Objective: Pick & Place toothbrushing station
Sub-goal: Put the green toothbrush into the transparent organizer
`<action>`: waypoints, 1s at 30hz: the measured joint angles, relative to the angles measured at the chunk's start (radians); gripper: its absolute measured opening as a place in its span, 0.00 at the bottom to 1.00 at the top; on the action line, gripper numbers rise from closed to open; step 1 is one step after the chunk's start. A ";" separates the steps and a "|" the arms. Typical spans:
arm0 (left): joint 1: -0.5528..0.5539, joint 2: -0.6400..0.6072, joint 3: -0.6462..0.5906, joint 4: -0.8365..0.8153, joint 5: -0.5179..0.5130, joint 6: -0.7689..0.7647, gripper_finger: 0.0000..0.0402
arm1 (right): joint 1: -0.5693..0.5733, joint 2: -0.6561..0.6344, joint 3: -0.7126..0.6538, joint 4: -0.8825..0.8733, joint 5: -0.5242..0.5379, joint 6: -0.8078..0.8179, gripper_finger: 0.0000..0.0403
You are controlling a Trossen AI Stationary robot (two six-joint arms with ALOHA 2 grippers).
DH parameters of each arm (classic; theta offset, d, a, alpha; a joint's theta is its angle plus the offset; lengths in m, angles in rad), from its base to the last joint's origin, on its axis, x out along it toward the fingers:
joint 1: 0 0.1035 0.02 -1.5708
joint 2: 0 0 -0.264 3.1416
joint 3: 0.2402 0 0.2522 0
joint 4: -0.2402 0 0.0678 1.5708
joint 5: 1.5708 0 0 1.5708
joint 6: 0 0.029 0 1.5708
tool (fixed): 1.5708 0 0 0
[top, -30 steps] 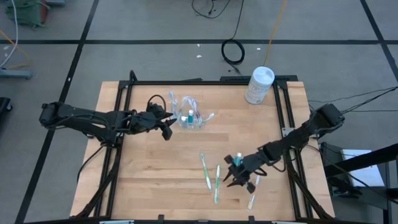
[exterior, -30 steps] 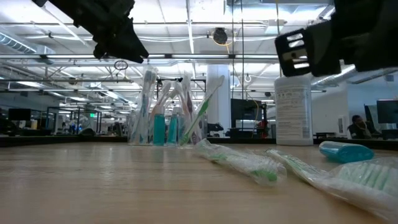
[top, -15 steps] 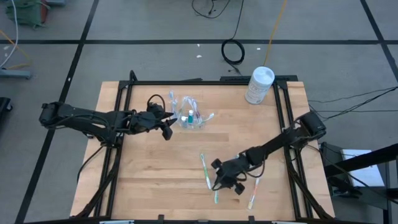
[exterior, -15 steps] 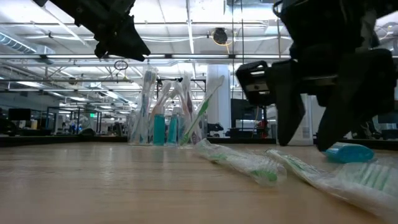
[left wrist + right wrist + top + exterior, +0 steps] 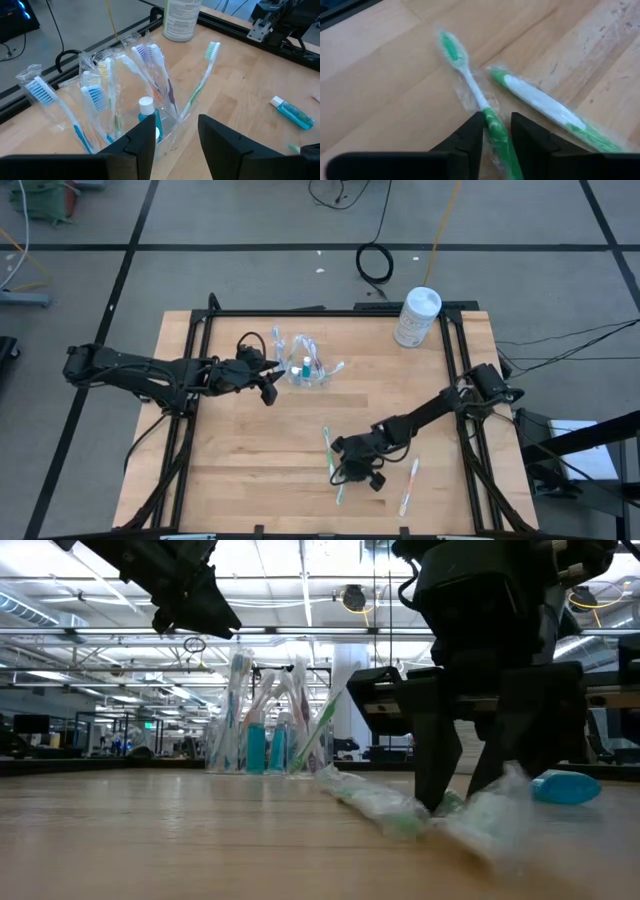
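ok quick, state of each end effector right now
left end effector: open, empty, by the cup
right end effector: closing around a green toothbrush, grip not confirmed
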 joint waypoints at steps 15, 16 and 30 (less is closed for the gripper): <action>0.000 0.000 0.000 0.001 -0.003 0.000 0.38 | -0.017 -0.234 -0.010 -0.093 0.029 -0.091 0.06; 0.000 0.000 0.000 0.001 -0.003 0.001 0.38 | -0.017 -0.267 -0.009 -0.087 0.028 -0.102 0.05; 0.000 0.000 0.000 0.001 -0.003 -0.001 0.38 | -0.115 -0.478 -0.054 0.402 0.359 -0.360 0.03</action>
